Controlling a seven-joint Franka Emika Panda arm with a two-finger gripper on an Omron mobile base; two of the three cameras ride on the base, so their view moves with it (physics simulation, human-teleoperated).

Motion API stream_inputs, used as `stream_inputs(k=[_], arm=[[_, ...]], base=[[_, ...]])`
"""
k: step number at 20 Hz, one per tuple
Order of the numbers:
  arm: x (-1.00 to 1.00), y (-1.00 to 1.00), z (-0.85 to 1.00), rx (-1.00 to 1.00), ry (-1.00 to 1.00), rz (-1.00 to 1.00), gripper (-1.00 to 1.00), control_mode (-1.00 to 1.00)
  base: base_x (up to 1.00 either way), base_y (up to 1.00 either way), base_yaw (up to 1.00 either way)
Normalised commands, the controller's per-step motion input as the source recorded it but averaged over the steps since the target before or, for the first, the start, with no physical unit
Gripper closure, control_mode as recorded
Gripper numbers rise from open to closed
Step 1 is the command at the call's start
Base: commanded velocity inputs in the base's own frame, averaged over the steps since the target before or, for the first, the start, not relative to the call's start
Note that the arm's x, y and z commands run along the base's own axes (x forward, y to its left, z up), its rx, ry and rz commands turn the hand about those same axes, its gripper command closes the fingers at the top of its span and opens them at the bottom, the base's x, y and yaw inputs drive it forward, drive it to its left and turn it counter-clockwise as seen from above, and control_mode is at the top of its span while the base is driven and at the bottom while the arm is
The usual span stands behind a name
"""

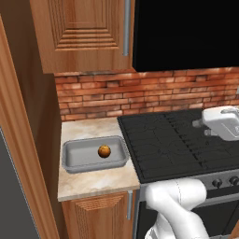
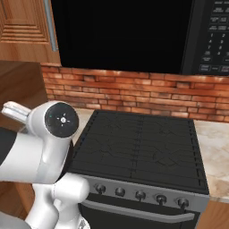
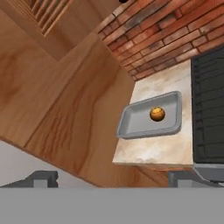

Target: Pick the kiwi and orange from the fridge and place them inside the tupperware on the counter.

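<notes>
**One fruit in the tray, one more to fetch**

My gripper (image 3: 107, 181) is hanging high up with its two fingers spread wide apart, and I am holding nothing. I am looking down past my finger tips at the tupperware (image 3: 131, 127). It is sitting on the counter (image 3: 153, 151), just beside the black stovetop (image 3: 210, 109). The orange (image 3: 157, 113) is lying inside the tupperware, near the middle. From my left base view I am seeing the same thing: the orange (image 1: 104, 151) is resting in the tupperware (image 1: 74, 161).

So I am thinking the orange part is done. The kiwi is next (I am not seeing it here). I will need to turn toward the fridge, find the kiwi and grab it gently.
</notes>
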Motion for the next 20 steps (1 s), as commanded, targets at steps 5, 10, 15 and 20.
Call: stream_inputs(k=[5,10,15,20], arm=[[-0.12,-0.03,-0.04,-0.19,-0.08,0.01,-1.0,-1.0],[0.0,0.0,-0.04,-0.22,0.08,0.0,-1.0,-1.0],[0.0,0.01,-0.06,-0.08,0.23,0.0,-1.0,-1.0],[0.0,0.05,-0.15,0.0,0.38,0.0,-1.0,-1.0]], base=[[0.0,0.0,0.0],[0.0,0.0,0.0],[0.0,0.0,0.0],[0.0,0.0,0.0]])
